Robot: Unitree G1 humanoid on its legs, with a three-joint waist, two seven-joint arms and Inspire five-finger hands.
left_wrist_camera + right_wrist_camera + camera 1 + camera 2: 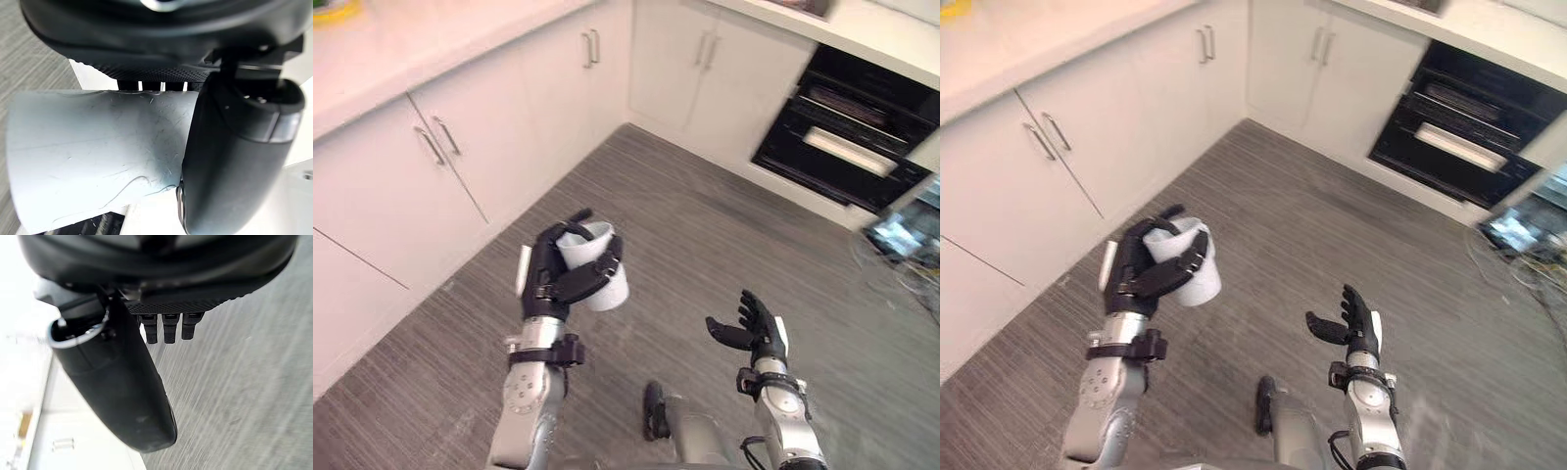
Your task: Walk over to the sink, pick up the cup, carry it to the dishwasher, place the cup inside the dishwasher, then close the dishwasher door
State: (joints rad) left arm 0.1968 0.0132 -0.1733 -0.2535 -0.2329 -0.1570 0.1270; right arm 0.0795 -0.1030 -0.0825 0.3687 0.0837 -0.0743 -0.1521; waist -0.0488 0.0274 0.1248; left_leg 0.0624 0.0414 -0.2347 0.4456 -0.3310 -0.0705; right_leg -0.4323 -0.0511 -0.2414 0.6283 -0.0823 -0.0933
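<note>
A pale, translucent white cup is held in my left hand, fingers and thumb curled round its wall, raised above the grey floor. In the left wrist view the cup lies across the palm with the thumb pressed on it. My right hand hangs lower at the right, fingers straight and empty; the right wrist view shows its thumb over the floor. A black appliance with open dark racks stands at the far right under the counter.
White cabinets with bar handles run along the left and the back, under a light countertop. Grey wood-look floor spreads between them. A shiny piece of equipment with loose cables sits at the right edge.
</note>
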